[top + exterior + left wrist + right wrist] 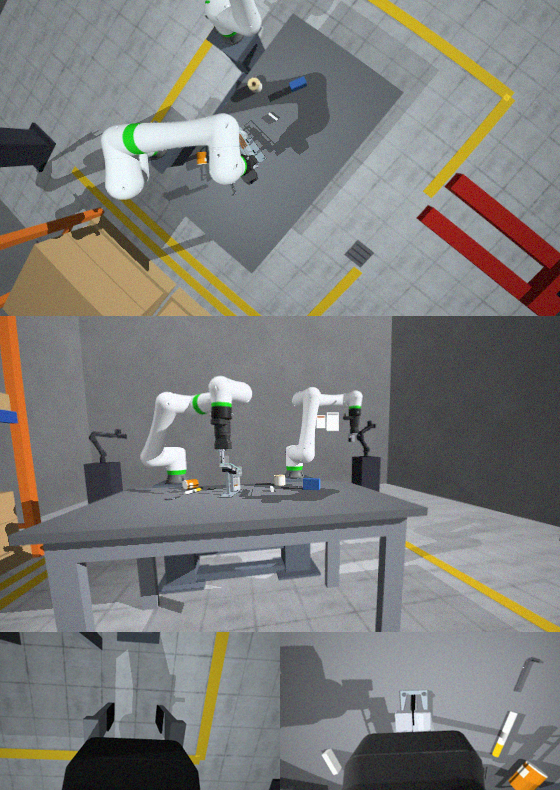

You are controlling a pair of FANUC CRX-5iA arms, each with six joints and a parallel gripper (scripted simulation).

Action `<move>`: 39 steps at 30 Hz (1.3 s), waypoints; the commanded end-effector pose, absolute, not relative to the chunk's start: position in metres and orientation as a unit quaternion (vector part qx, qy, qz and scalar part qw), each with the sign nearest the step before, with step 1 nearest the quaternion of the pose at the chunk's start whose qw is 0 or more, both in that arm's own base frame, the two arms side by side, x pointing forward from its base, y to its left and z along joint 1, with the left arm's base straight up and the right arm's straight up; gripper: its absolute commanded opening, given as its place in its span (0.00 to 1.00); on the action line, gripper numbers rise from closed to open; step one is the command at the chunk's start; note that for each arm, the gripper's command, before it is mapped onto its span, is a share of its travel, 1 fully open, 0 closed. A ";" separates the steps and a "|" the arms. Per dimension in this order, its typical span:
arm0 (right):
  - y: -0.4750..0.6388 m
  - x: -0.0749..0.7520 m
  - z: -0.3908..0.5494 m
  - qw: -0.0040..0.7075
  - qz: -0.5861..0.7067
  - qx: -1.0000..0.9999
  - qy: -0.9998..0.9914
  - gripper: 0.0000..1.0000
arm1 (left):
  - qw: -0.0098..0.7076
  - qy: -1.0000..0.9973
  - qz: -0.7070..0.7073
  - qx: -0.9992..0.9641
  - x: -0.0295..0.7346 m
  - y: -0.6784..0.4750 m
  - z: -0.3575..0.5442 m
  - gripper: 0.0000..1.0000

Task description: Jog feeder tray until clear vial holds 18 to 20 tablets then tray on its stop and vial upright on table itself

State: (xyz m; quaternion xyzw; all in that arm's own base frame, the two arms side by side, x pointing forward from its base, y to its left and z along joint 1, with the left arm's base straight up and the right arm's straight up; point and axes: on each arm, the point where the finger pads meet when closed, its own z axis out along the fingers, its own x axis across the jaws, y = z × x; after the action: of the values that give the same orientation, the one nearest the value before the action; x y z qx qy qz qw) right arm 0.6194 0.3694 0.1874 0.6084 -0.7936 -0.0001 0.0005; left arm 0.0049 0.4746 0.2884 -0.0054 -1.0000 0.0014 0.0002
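Top view. The right arm (175, 134) (159, 423) reaches over the grey table (345, 100) (225, 518) (470, 653), partly covering the pale feeder (257, 151) (230, 487) (414, 692). An orange bottle (201, 158) (190, 484) (527, 777) lies on one side of the feeder; a small white block (273, 116) (272, 489) (332, 762), a cream roll (254, 84) (279, 480) and a blue box (298, 83) (311, 483) lie towards the other.

Exterior view. The right gripper (222, 464) (414, 704) points down at the feeder's upper part; whether they touch cannot be told. The left gripper (352, 437) (135, 712) hangs higher, well apart from the feeder.

Left wrist view. The left gripper's fingers stand wide, with only floor (141, 671) seen between them.

Right wrist view. The right gripper's fingers are together, holding nothing discernible, above the feeder's pale frame. A white-and-yellow marker (192, 491) (505, 732) lies near the orange bottle, and a bent hex key (523, 674) lies beyond it. The clear vial and the tablet count cannot be made out in any view.
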 end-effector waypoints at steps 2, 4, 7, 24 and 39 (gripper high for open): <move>0.373 0.609 0.186 -0.001 0.000 0.608 -0.794 0.00 | 0.000 -1.000 0.000 -0.005 0.005 0.475 0.290 1.00; 0.374 0.603 0.184 -0.001 0.000 0.608 -0.794 0.00 | 0.000 -1.000 0.000 -0.005 0.005 0.475 0.290 1.00; 0.374 0.602 0.184 -0.001 0.000 0.608 -0.794 0.00 | 0.000 -1.000 0.000 -0.005 0.005 0.475 0.290 1.00; 0.368 0.625 0.190 -0.001 0.000 0.608 -0.794 0.00 | 0.000 -1.000 0.000 -0.005 0.005 0.475 0.290 1.00; 0.368 0.625 0.190 -0.001 0.000 0.608 -0.794 0.00 | 0.000 -1.000 0.000 -0.005 0.005 0.475 0.290 1.00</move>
State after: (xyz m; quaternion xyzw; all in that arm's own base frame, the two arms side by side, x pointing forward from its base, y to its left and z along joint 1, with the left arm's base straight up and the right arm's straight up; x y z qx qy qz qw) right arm 0.6245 0.3682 0.1889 0.6084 -0.7936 0.0000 0.0002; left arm 0.0049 0.4746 0.2884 -0.0054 -1.0000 0.0014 0.0002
